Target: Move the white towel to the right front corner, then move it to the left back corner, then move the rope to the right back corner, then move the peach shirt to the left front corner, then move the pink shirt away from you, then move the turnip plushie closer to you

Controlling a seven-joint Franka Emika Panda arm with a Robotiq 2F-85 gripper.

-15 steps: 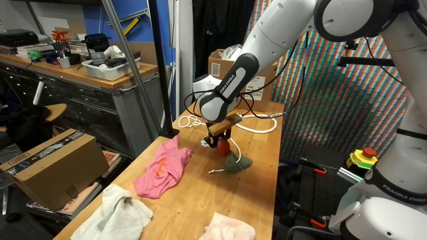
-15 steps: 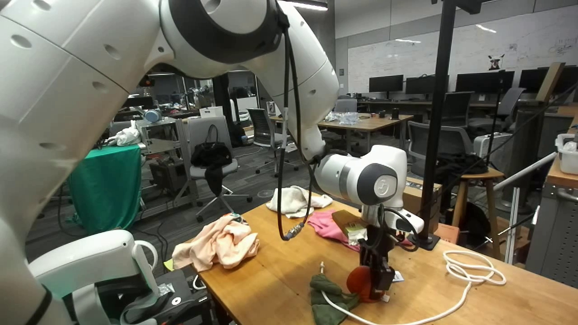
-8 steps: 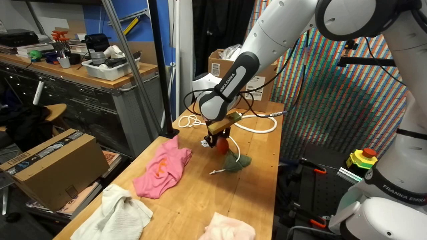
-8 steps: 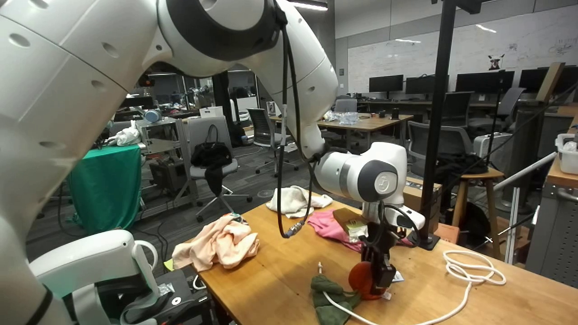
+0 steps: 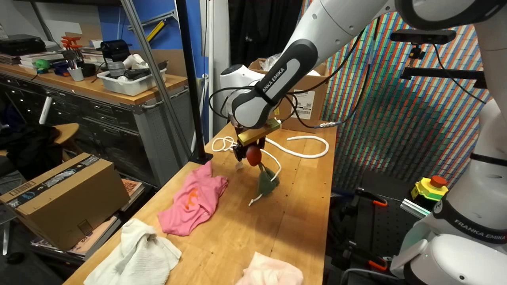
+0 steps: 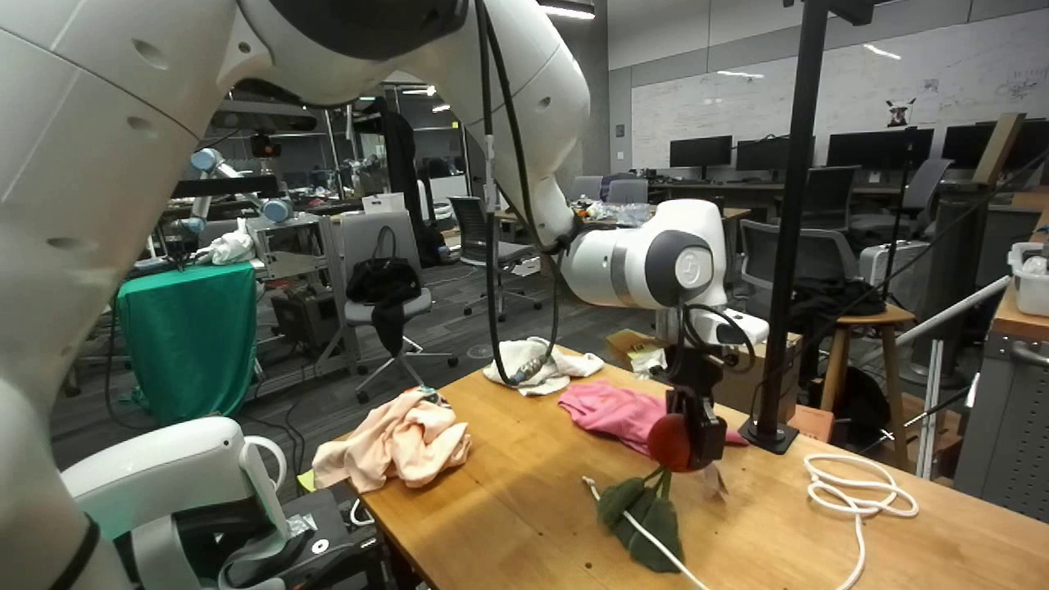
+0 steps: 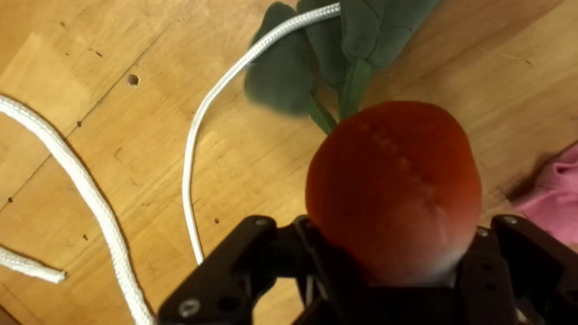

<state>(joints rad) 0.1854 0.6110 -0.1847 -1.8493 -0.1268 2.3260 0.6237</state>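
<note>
My gripper (image 5: 248, 152) is shut on the red body of the turnip plushie (image 5: 254, 156) and holds it above the table. In the wrist view the red body (image 7: 393, 180) fills the space between the fingers. Its green leaves hang down, with the white rope (image 7: 97, 198) lying across them. The rope's coil (image 6: 860, 500) lies on the table in an exterior view. The pink shirt (image 5: 194, 204) lies by the table edge. The white towel (image 5: 136, 255) and the peach shirt (image 6: 397, 442) lie at the other end of the table.
A black post (image 6: 783, 328) stands at the table edge, close to the pink shirt and the arm. A cardboard box (image 5: 305, 103) stands behind the arm at the table's end. A cable loop (image 6: 492, 287) hangs from the arm over the table.
My gripper has risen with the turnip plushie in it. The leaves now hang down under the red body and carry the rope with them. The shirts and towel have not moved.
</note>
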